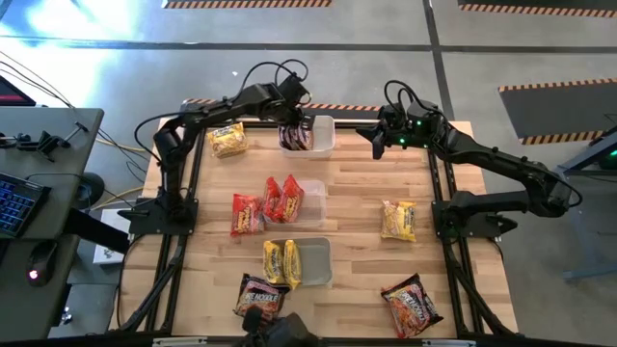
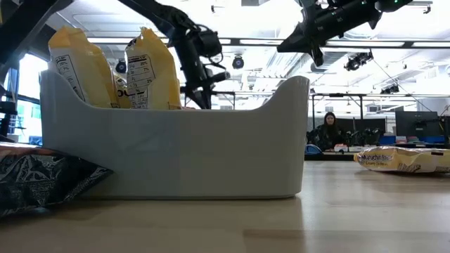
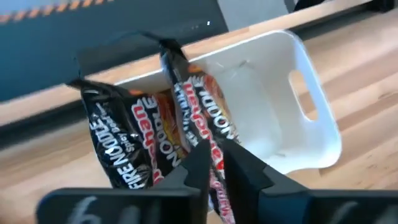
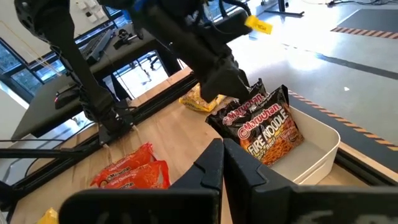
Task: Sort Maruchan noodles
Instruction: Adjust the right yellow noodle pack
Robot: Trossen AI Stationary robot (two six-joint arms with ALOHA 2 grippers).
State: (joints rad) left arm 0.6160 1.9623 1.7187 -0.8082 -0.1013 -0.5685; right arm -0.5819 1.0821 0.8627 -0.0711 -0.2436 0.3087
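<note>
Two dark Maruchan noodle packets (image 3: 118, 143) stand on edge in the white far tub (image 1: 325, 146), at its left end. My left gripper (image 1: 301, 123) reaches down toward them, nearly shut and empty above the one nearer the tub's middle (image 3: 205, 118). My right gripper (image 1: 371, 133) hovers shut and empty just right of that tub. Two red packets (image 1: 284, 198) stand in the middle tub and two yellow ones (image 1: 284, 262) in the near tub. Loose on the table lie a yellow packet (image 1: 228, 140), a red one (image 1: 248, 214), a dark one (image 1: 258, 297), another yellow one (image 1: 398, 220) and another dark one (image 1: 413, 301). My left gripper does not hold the dark packet between its two fingers. The fingers come from above, slanting down toward the far edge. The packet stands on edge with its lower part inside the tub, next to the second dark packet; whether it rests on the tub's floor I cannot tell.
The right half of the far tub (image 3: 273, 124) holds nothing. Black frame rails (image 1: 178, 241) run along the table's left and right sides. In the low view the near tub (image 2: 176, 154) fills the foreground, and a person sits in the room behind.
</note>
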